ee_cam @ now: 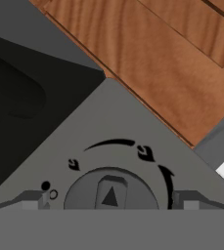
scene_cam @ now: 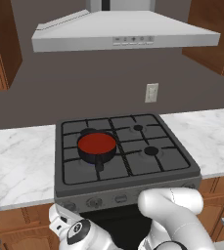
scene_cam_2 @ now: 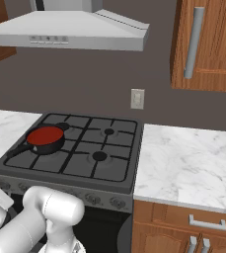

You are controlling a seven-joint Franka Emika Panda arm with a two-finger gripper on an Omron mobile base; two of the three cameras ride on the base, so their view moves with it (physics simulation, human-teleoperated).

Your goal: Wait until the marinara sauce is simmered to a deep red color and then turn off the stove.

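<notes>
On the stove's (scene_cam: 128, 161) front left burner, one small round black pan (scene_cam: 98, 150) holds smooth, deep red sauce (scene_cam: 97, 143). Four black-grated burners sit between white marble bench (scene_cam_2: 193, 163) tops. Close up, the pincer (ee_cam: 109, 200) has a dark tip either side of one round grey knob (ee_cam: 111, 194), apparently not touching.

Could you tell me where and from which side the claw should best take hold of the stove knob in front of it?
Grip the knob across its round rim, coming straight on at the stove front panel. The claw has one fingertip on each side of the disc, which probably suits turning it.
</notes>
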